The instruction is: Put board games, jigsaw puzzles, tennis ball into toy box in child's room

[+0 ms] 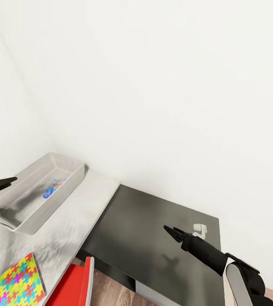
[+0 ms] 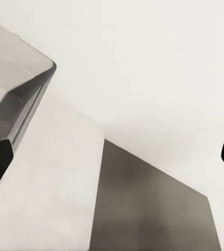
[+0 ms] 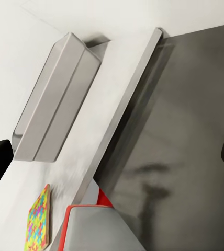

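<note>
The light grey toy box (image 1: 26, 199) stands on the table (image 1: 83, 208) by the wall corner. A small flat multicolour piece (image 1: 54, 188), mostly blue, lies inside it; what it is I cannot tell. One jigsaw puzzle (image 1: 13, 285) lies at the table's near end, also seen in the right wrist view (image 3: 37, 219). My left gripper (image 1: 2, 182) hovers open at the toy box's left rim. My right gripper (image 1: 170, 231) hangs open over the dark cabinet, holding nothing. The toy box also shows in both wrist views (image 2: 18, 78) (image 3: 54, 104). Board games, tennis ball and bed are out of view.
A lower dark grey cabinet (image 1: 153, 229) adjoins the table on the right, with a small white fitting (image 1: 200, 229) on it. A red and grey object (image 1: 75, 284) stands below the table's near edge. White walls close in behind and to the left.
</note>
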You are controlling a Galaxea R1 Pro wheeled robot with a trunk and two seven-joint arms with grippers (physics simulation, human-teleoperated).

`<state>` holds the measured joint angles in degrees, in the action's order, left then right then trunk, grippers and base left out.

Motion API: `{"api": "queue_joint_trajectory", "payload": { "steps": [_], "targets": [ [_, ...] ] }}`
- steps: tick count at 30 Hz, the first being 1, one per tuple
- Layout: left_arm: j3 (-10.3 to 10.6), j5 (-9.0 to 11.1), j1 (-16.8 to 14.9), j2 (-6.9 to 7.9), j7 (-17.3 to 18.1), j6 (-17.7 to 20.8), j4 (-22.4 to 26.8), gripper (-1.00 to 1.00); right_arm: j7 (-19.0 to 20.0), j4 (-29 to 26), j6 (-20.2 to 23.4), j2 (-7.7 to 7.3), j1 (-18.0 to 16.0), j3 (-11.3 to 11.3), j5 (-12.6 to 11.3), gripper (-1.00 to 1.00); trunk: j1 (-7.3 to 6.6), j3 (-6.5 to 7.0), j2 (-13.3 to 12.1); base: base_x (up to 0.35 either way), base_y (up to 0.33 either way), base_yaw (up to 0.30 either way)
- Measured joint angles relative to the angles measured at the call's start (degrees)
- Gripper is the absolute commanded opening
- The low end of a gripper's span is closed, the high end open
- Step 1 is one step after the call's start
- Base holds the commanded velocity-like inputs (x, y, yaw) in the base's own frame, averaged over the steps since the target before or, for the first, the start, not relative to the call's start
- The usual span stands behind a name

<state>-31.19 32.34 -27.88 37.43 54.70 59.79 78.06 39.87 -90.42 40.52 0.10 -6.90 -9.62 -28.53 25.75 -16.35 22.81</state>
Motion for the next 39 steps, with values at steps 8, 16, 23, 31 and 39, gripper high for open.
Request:
{"api": "queue_joint_trajectory", "payload": {
  "steps": [8, 16, 23, 31, 39],
  "targets": [
    [-0.5, -5.4, 0.4, 0.11, -0.9, 0.0, 0.0, 1.00, 0.0, 0.0, 0.0, 0.05, 0.0, 0.4, 0.0, 1.00, 0.00, 0.00, 0.0, 0.000, 0.000, 0.000],
    [-0.6, -8.3, 0.4, 0.10, -1.1, -0.3, 0.0, 1.00, -0.1, -0.1, 0.0, 0.06, 0.0, 0.5, 0.0, 1.00, 0.00, 0.00, 0.0, 0.000, 0.000, 0.000],
    [-0.6, -9.0, 0.5, -0.08, -1.0, -0.5, -0.1, 1.00, -0.1, -0.1, 0.0, 0.06, 0.0, 0.6, 0.0, 1.00, 0.00, 0.00, 0.0, 0.000, 0.000, 0.000],
    [-0.6, -8.9, 1.9, -0.44, -0.3, -0.2, -0.4, 1.00, -0.1, -0.1, -0.1, 0.12, 0.0, 0.5, 0.0, 1.00, 0.00, 0.00, 0.0, 0.000, 0.000, 0.000],
    [-0.6, -8.4, 4.8, -0.57, 3.4, 0.0, -1.2, 1.00, -0.1, -0.1, -0.1, 0.17, 0.0, 0.5, 0.0, 1.00, 0.00, 0.00, 0.0, 0.000, 0.000, 0.000]
  ]
}}
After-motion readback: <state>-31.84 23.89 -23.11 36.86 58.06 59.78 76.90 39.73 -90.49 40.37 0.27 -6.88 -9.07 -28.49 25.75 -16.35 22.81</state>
